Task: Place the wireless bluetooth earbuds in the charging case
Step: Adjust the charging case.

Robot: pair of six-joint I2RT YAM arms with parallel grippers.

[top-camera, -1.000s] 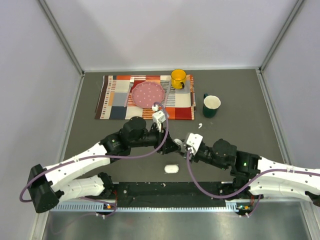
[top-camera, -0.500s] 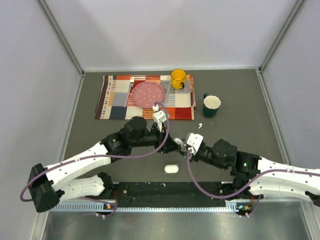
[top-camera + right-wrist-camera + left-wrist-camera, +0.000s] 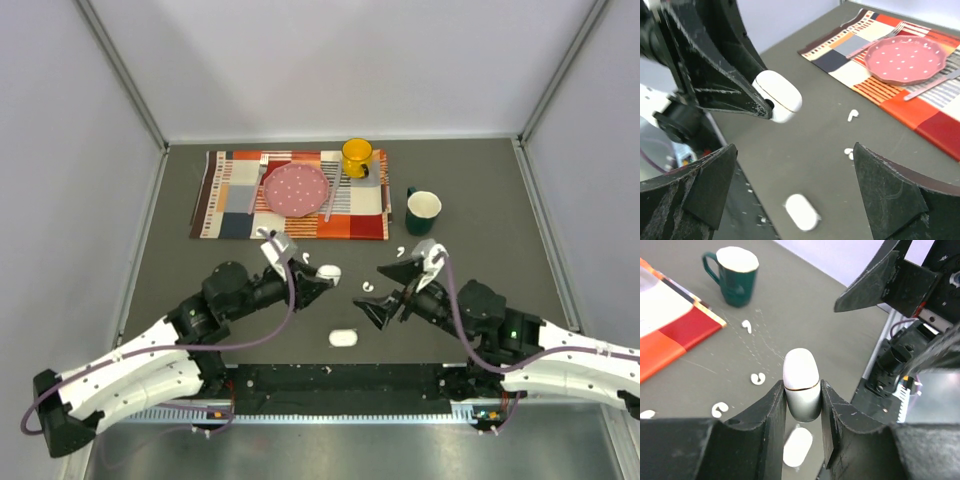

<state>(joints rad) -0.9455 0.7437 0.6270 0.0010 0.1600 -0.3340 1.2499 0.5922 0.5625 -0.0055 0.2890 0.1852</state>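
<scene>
A pink plate (image 3: 295,188) and yellow mug (image 3: 357,157) sit on the patchwork placemat (image 3: 225,192), green mug (image 3: 422,212) beside it.

— What carries it all?
— A dark grey table (image 3: 180,250); matt, with faint pale specks toward the middle.
— And directly on it?
— A patchwork placemat (image 3: 225,215) lies flat at the far side; a dark green mug (image 3: 422,212) stands upright just right of the mat, not touching it; a closed white case (image 3: 343,338) lies flat by the near edge.
— Anything smaller?
— Four white earbuds (image 3: 757,378), loose between mat and case; the mug-side earbud (image 3: 400,251) lies just in front of the mug; the left-hand earbud (image 3: 646,414) lies nearest the mat; the other two lie between, none touching the case.
</scene>
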